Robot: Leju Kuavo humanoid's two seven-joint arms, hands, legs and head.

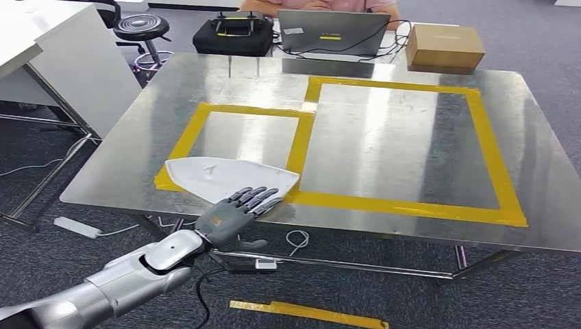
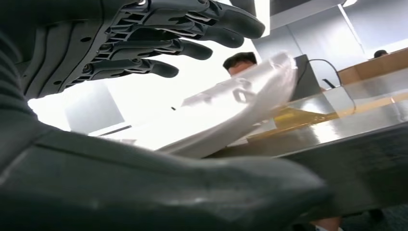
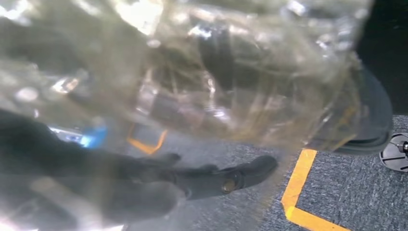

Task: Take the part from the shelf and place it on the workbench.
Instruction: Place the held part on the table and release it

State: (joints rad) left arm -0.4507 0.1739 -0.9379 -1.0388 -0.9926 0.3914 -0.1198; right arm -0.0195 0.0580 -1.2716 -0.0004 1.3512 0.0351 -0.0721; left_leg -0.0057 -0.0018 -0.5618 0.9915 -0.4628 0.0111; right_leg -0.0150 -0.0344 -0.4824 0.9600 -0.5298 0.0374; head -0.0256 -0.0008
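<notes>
One white part point(image 1: 229, 177) on the workbench point(image 1: 384, 144), left hand point(image 1: 236, 209) spread above it; right hand's point(image 3: 144, 187) grasp unclear.

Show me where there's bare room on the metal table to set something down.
The large yellow-taped rectangle is bare inside. The smaller taped square is free at its far part; its near edge is crowded by the white curved plastic part and the left hand.
</notes>
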